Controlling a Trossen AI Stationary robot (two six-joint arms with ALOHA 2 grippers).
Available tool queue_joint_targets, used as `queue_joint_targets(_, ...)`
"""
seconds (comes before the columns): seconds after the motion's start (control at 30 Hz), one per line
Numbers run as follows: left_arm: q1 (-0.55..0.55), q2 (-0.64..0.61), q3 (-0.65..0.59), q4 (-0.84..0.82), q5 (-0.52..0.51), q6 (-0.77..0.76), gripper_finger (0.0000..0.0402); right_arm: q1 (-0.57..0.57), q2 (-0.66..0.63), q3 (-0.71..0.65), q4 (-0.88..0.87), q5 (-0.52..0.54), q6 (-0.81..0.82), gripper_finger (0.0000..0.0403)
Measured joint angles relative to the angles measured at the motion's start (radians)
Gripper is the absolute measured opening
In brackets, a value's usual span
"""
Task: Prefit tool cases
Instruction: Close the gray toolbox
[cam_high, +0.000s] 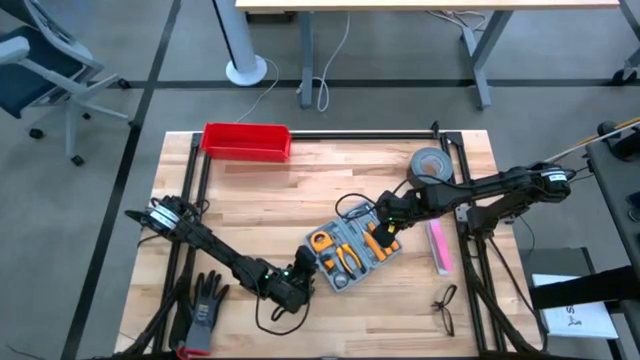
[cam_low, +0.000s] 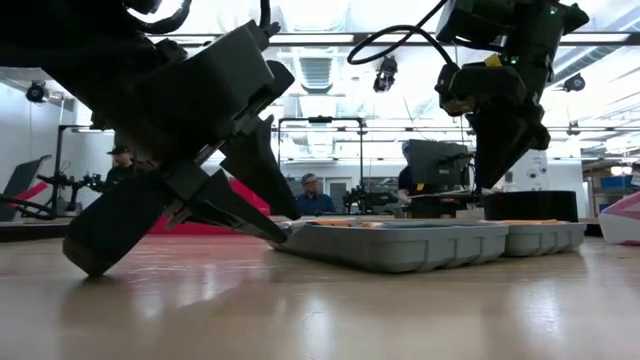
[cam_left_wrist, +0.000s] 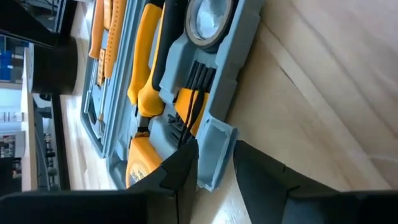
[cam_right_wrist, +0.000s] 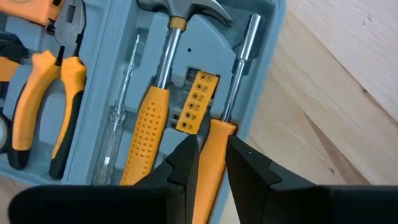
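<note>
The left hand (cam_left_wrist: 214, 171) is open around the case (cam_high: 352, 250) corner; the right hand (cam_right_wrist: 211, 165) hovers over a screwdriver (cam_right_wrist: 221, 134). Uneven pulls could skid the case across the surface (cam_high: 300, 190), probably spilling tools.

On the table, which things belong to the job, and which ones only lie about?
Job:
- tool case, open, tools inside
- left pincer at its corner
- right pincer above an orange handle

Lying about:
- red bin
- tape roll
- glove
- glasses
- pink object
</note>
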Motion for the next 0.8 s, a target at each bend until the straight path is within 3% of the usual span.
queue_joint_targets(0.13, 0.000, 0.000, 0.005, 0.001, -0.004, 0.023, 0.0087, 0.002, 0.000, 0.000, 0.000, -0.007, 0.000, 0.0070)
queue_joint_targets(0.37, 0.005, 0.000, 0.040, -0.019, -0.015, 0.026, 0.0008, 0.009, 0.000, 0.000, 0.001, -0.007, 0.001, 0.0073)
queue_joint_targets(0.6, 0.008, 0.000, 0.058, -0.049, -0.009, 0.014, 0.0002, 0.016, 0.000, 0.000, 0.007, -0.007, 0.004, 0.0058)
queue_joint_targets(0.8, 0.008, 0.000, 0.107, -0.189, -0.005, -0.043, 0.0001, 0.015, 0.000, 0.000, 0.007, -0.007, 0.003, 0.0058)
